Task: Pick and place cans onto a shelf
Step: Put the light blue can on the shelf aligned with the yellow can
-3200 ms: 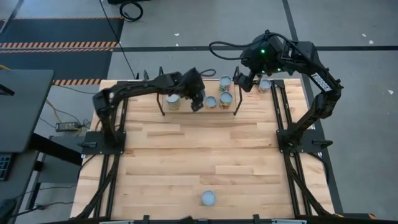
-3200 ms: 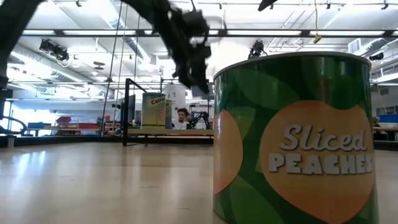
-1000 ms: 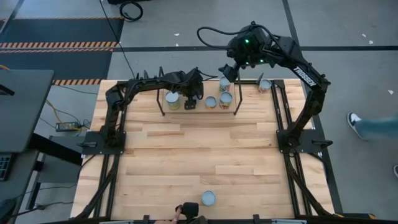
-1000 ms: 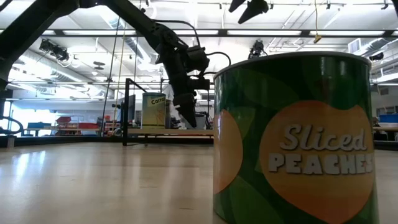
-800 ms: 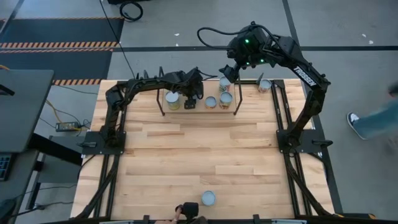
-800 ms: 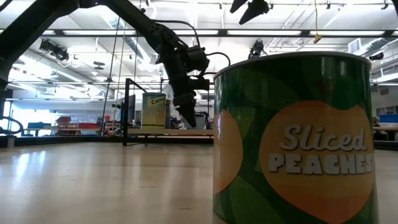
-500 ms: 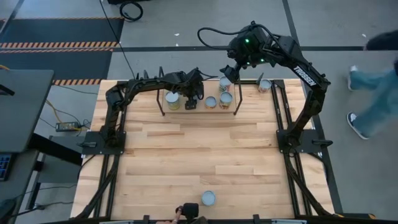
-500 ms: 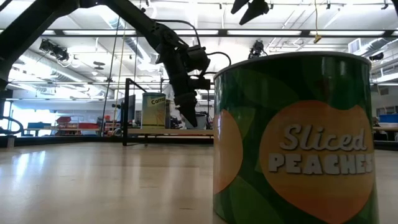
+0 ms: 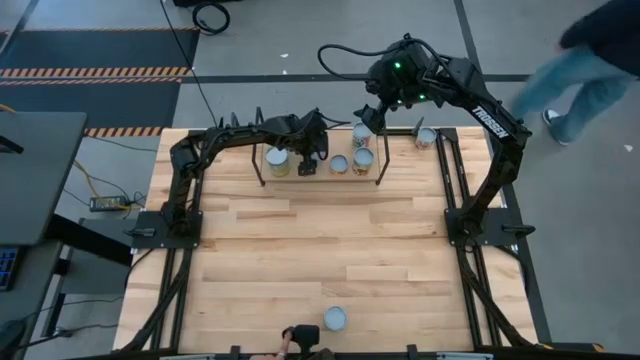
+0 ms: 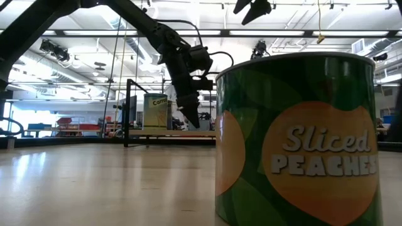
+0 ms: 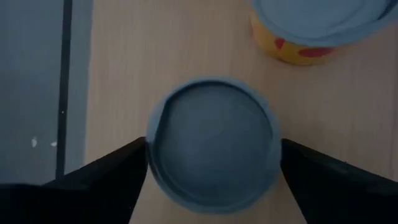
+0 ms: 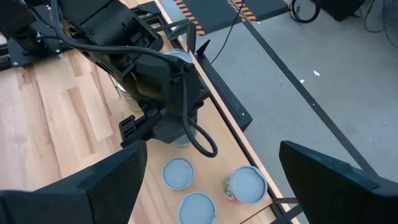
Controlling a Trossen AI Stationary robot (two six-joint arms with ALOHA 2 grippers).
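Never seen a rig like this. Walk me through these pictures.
Two dark jointed robot arms work at a light wooden table. One picture looks straight down, one looks level across the tabletop, and one comes from each arm's wrist. At the far edge stands a low black wire shelf carrying several small grey-topped tins; a green Sliced Peaches can waits at the near edge. The left claw is down around a round grey-topped tin on the shelf; whether it grips it is unclear. The right claw hangs open and empty above.

Both arms are showing matte black links; the right arm [image 9: 480,110] is wearing white lettering, a glowing green light and a looping black cable [image 9: 340,55].
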